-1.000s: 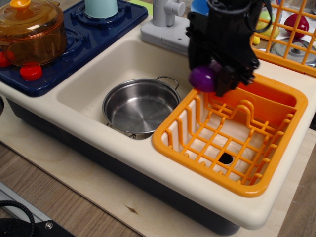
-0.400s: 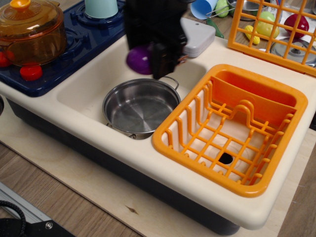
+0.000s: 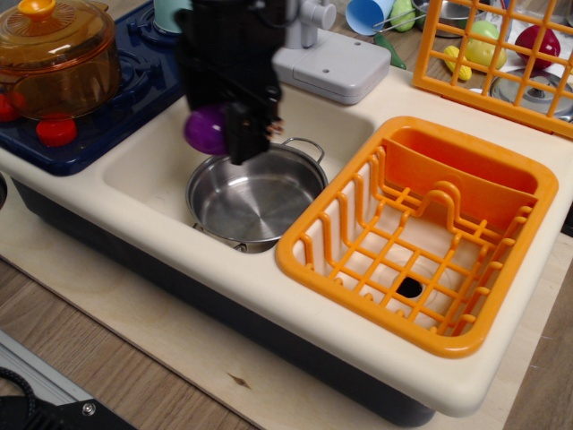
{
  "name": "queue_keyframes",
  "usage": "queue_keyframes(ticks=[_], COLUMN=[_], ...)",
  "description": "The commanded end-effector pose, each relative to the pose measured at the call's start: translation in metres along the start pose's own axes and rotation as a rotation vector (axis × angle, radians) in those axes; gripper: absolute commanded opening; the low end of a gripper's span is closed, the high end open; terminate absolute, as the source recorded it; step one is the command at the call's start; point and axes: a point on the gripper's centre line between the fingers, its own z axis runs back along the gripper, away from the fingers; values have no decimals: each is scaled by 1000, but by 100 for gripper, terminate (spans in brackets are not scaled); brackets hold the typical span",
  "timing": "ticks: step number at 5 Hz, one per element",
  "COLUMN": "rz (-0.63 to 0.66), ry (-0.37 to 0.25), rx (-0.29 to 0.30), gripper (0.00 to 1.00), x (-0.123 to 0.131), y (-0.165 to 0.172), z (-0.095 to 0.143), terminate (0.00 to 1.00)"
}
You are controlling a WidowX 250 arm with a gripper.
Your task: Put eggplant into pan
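While the gripper [image 3: 224, 134] is clamping the eggplant [image 3: 206, 130] over the pan's [image 3: 255, 193] far-left rim, it's needing centering rightward before releasing.

Open pan [image 3: 255, 195] below; orange rack [image 3: 421, 237] just right, faucet [image 3: 327, 63] behind.

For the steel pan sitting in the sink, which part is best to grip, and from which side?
Grip the pan by its far wire loop handle, or its thin rim, coming straight down from above. It sits low in the sink with the orange rack close on its right, so a side approach looks blocked. The gripper holds the eggplant now.
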Motion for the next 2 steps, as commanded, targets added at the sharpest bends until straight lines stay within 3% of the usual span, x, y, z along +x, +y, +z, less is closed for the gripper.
queue_keyframes(ticks=[1,2], rz=[-9,-9], ry=[-32,-32], rx=[15,15], gripper=[100,100], x=[4,4], y=[1,1], z=[8,8], terminate=[0,100])
